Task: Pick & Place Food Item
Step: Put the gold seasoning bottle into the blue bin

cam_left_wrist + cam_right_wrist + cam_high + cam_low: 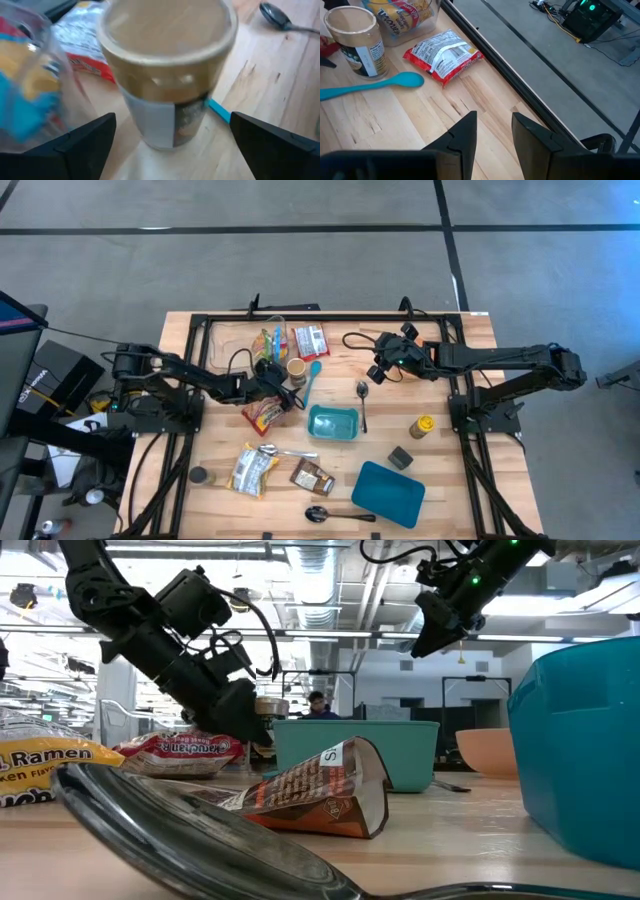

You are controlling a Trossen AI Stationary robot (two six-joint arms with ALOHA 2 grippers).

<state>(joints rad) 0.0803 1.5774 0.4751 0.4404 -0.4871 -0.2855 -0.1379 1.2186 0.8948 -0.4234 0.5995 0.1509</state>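
Cup (297, 369) stands upright near the table's far edge, left of centre, beside a blue spoon (312, 380) and a clear tub (272, 340) of packets. Left gripper (281, 387) is spread wide, fingers flanking the cup body, apparently not yet touching. Judged light, rigid-walled, glass or hard plastic; hold mid-body below the lid rim. Right gripper (378, 369) is held aloft, jaws narrow, empty.

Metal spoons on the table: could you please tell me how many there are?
3: one metal spoon right of the teal tub, one beside the yellow packet, one at the near edge. Others may be hidden.
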